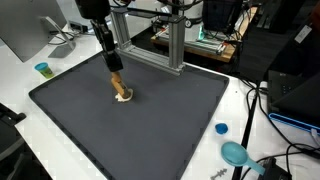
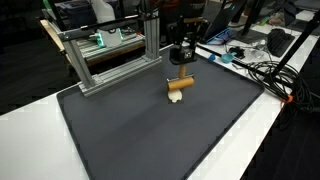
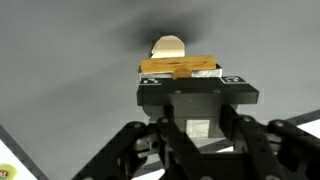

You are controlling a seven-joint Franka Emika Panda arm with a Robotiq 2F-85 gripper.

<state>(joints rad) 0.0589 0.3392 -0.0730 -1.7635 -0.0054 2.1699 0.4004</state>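
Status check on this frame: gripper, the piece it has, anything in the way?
Gripper shut on wooden roller, low over dark mat. Pale round piece just below the roller; contact unclear. Metal frame stands apart, nothing between.

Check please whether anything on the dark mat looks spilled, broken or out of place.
Nothing stands out. The gripper holds a wooden roller just above a pale rounded piece on the dark mat; whether they touch cannot be told. No spill or damage shows. A blue cap lies off the mat on the white table.
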